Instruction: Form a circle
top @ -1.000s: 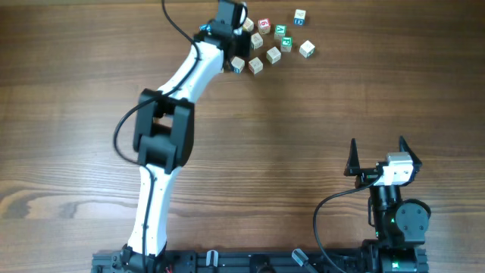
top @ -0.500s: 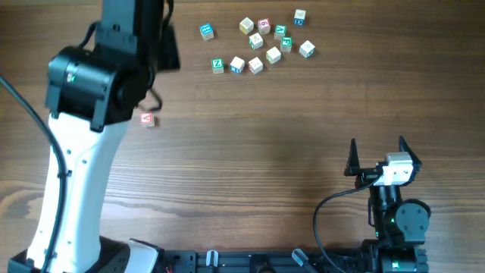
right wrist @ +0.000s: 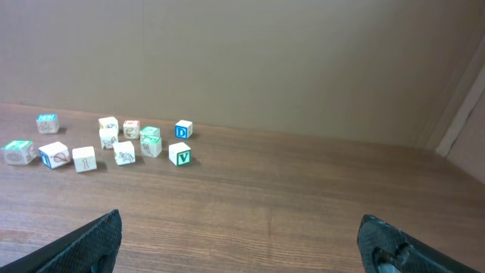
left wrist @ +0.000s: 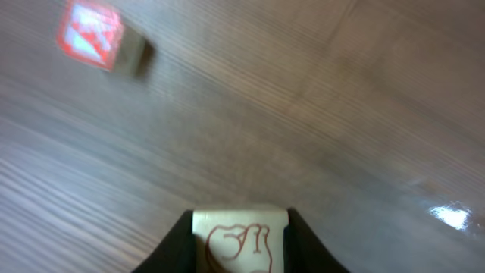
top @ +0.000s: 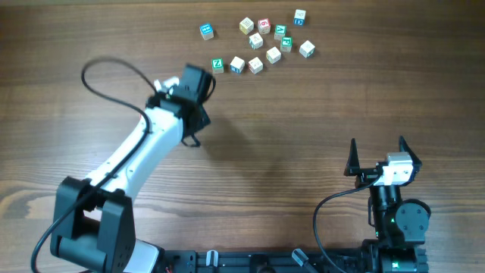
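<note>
Clamped between the jaws of the left gripper (left wrist: 241, 227): small pale wooden cube with red drawing (left wrist: 241, 244), over the brown wooden table (left wrist: 364, 114). Further ahead on the wood, alone and blurred, second red-printed cube (left wrist: 92, 36). No ring formed yet. Well apart, the right gripper (top: 378, 155), jaws spread wide.

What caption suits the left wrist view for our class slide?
Left hand grips a red-drawn cube; a second cube, red-faced, lies ahead on the wooden table.
</note>
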`<act>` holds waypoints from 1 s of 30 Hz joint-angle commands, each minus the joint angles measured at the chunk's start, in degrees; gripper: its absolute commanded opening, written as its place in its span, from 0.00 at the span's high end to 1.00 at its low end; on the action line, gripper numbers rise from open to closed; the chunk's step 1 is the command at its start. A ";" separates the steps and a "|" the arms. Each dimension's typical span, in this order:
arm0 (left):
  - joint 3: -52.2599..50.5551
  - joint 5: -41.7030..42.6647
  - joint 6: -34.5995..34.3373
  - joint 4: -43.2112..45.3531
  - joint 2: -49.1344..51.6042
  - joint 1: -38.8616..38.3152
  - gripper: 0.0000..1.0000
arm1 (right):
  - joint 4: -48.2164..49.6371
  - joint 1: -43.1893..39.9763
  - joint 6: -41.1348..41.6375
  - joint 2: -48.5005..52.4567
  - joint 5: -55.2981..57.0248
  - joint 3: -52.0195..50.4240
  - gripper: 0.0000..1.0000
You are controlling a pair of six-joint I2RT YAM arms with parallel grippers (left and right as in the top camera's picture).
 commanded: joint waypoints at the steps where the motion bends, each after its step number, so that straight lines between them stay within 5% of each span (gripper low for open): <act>1: -10.45 3.23 -12.83 9.16 -0.59 0.17 0.96 | 0.13 -0.28 -0.48 -0.24 -0.72 -0.07 0.00; 5: -17.62 3.21 -22.03 20.41 -0.59 0.17 0.96 | 0.13 -0.28 -0.50 -0.24 -0.72 -0.07 0.00; 15: -17.70 -10.64 -21.55 21.84 -0.22 2.84 0.96 | 0.13 -0.28 -0.50 -0.24 -0.72 -0.07 0.00; 25: -17.70 -9.75 -21.55 19.54 -0.22 9.18 0.95 | 0.13 -0.28 -0.48 -0.24 -0.72 -0.07 0.00; 27: -17.70 -6.67 -21.55 18.12 -0.22 9.18 0.82 | 0.13 -0.28 -0.48 -0.24 -0.72 -0.07 0.00; 28: -17.70 -5.79 -21.55 17.20 -0.22 9.18 0.62 | 0.13 -0.28 -0.50 -0.24 -0.72 -0.07 0.00; 30: -17.70 -5.81 -21.55 13.99 -0.22 9.18 0.54 | 0.11 -0.28 -0.50 -0.24 -0.72 -0.07 0.00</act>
